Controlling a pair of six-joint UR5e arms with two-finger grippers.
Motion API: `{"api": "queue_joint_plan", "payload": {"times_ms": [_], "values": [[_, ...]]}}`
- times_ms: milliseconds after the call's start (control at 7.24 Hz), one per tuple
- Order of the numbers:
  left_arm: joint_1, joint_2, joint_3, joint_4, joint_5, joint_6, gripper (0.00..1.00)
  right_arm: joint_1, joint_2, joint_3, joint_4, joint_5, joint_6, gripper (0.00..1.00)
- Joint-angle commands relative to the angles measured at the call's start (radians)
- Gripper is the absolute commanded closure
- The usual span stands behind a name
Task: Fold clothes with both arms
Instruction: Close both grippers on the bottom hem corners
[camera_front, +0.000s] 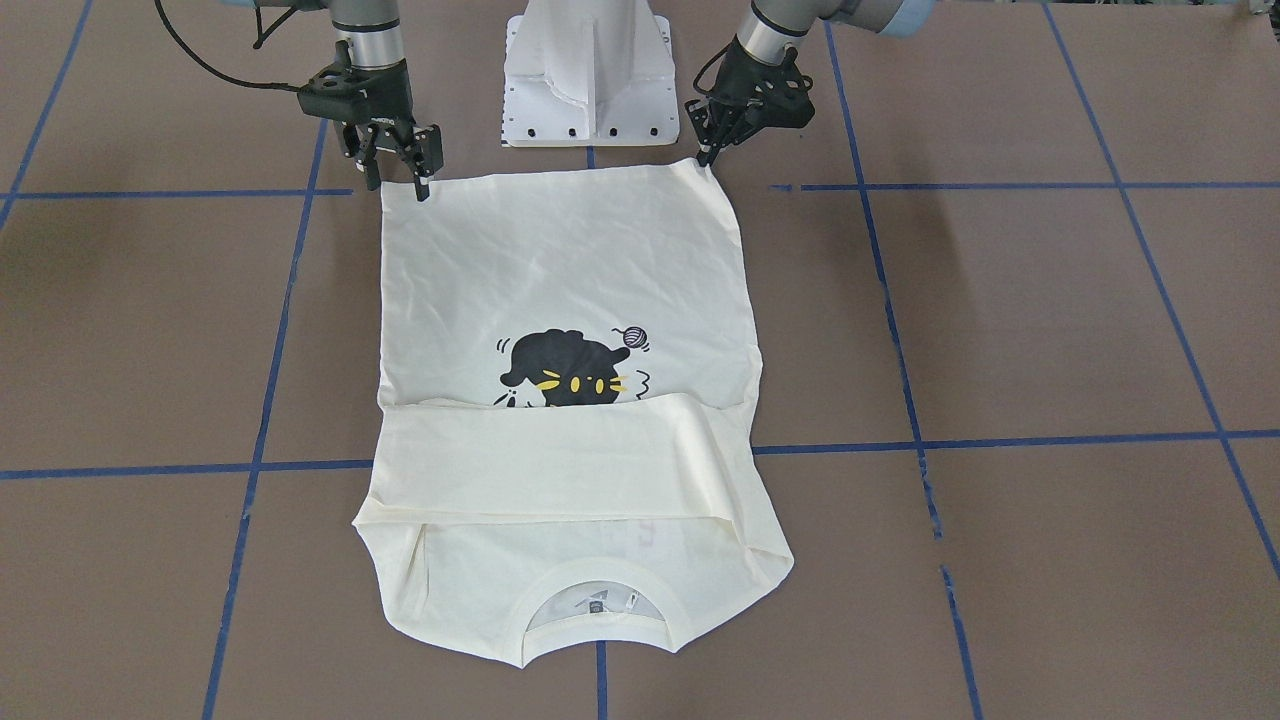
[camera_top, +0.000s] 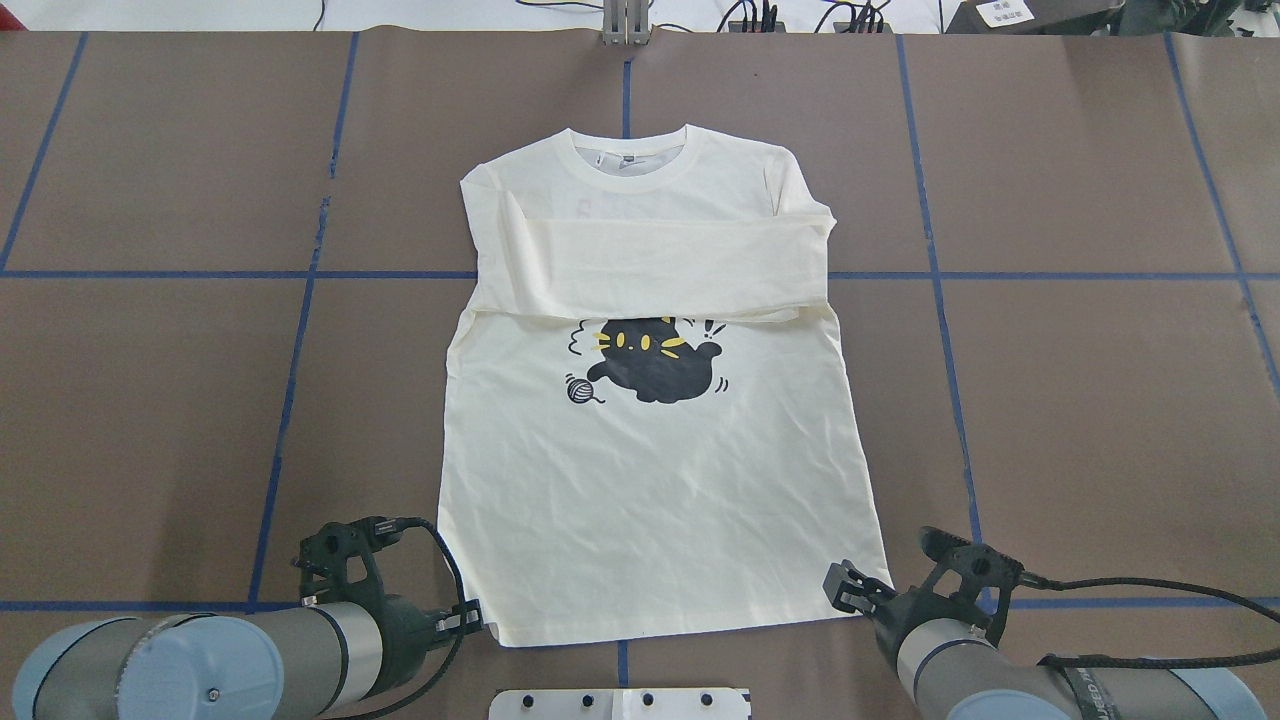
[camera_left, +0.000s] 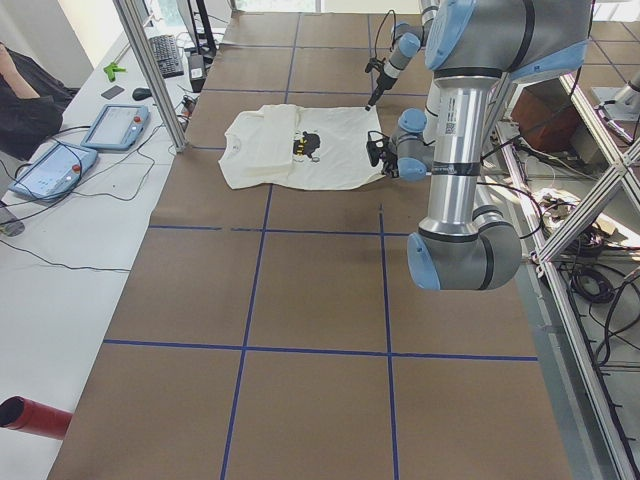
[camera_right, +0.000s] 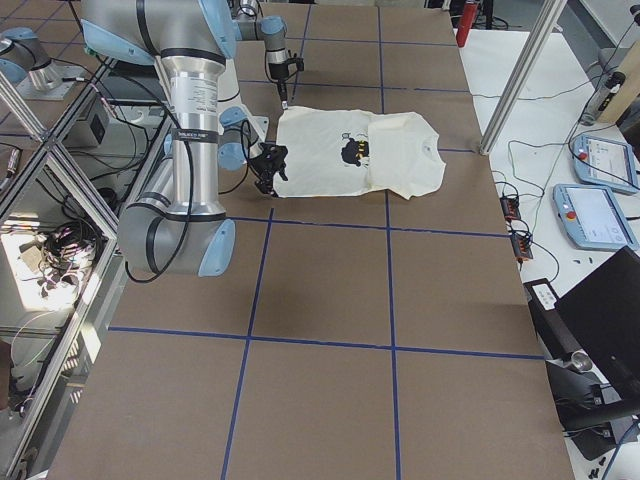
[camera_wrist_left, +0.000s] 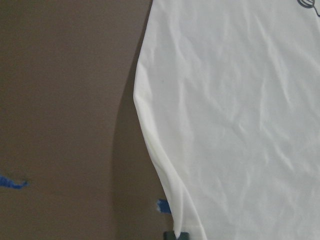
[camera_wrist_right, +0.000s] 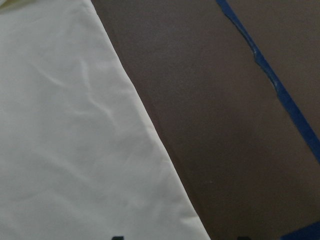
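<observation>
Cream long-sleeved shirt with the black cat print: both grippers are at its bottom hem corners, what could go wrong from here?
The right gripper stands open over one hem corner of the cream cat-print shirt; it might pinch only the top layer. The left gripper sits at the very tip of the other corner, so cloth could slip out. The sleeves folded across the chest may shift.

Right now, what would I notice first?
A cream long-sleeved shirt lies flat mid-table, its black cat print peeking from under sleeves folded across the chest. At the hem, the left arm has its jaws pinched on one corner; the right arm holds its jaws open at the other.
</observation>
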Motion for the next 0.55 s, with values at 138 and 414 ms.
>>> {"api": "queue_joint_plan", "payload": {"times_ms": [138, 414], "values": [[0.002, -0.002, 0.002, -0.002, -0.002, -0.001, 1.00, -0.033, -0.016, -0.002, -0.002, -0.023, 0.019, 0.30], [0.007, -0.002, 0.000, -0.002, -0.001, -0.004, 1.00, -0.042, -0.016, -0.015, -0.002, -0.026, 0.025, 0.35]]}}
